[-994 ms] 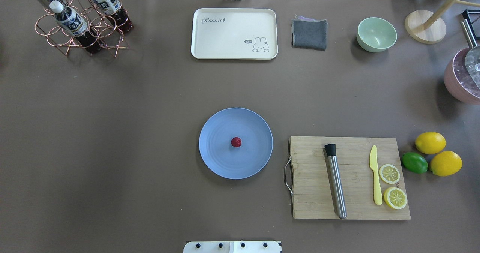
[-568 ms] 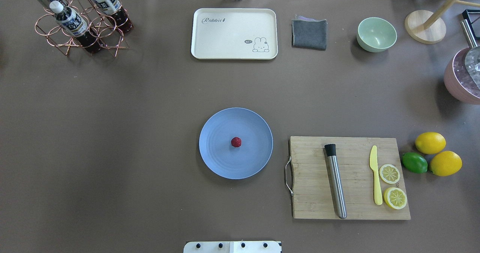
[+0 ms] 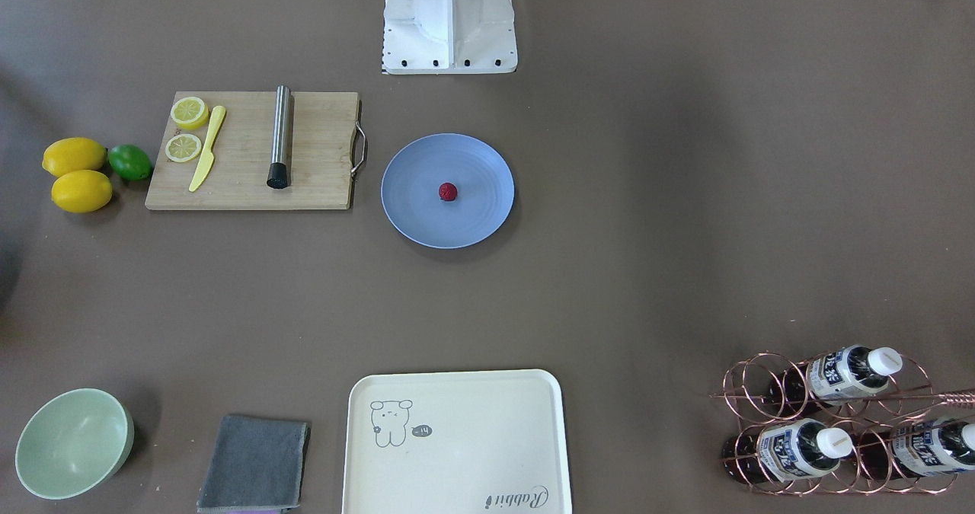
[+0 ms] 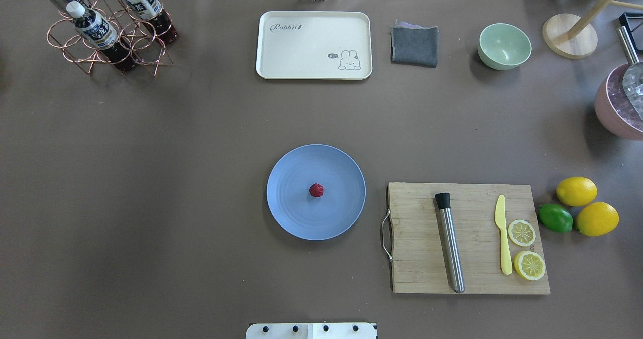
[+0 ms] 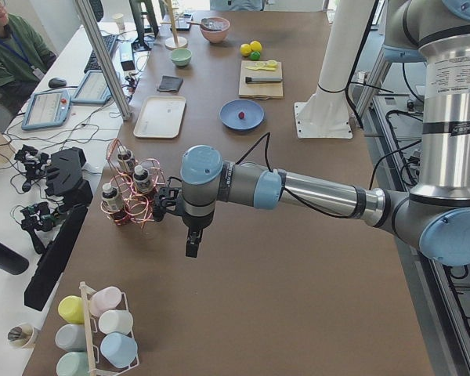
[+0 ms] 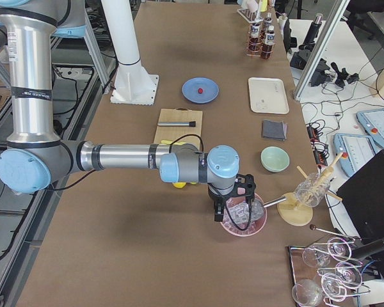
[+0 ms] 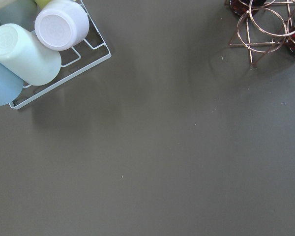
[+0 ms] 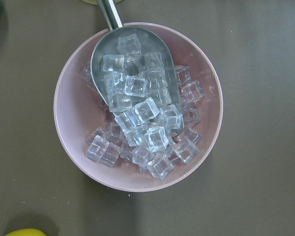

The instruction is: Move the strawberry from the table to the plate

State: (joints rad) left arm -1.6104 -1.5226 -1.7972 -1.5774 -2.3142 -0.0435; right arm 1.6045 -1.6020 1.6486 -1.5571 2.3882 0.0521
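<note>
The small dark red strawberry [image 4: 316, 190] [image 3: 448, 191] lies at the middle of the round blue plate [image 4: 291, 213] [image 3: 476, 221], which rests on the brown table [image 4: 150, 178]. Neither gripper is near it. My left gripper [image 5: 192, 247] hangs over the table's left end near the copper bottle rack [image 5: 129, 192]; only the left side view shows it, so I cannot tell its state. My right gripper [image 6: 216, 214] hovers over a pink bowl of ice cubes [image 8: 69, 147] at the right end, seen only in the right side view, so I cannot tell its state either.
A wooden cutting board [image 4: 417, 268] with a steel muddler, yellow knife and lemon slices lies right of the plate. Two lemons and a lime [image 4: 555, 217] sit beyond it. A cream tray [image 4: 301, 47], grey cloth [image 4: 414, 45] and green bowl [image 4: 504, 46] line the far edge.
</note>
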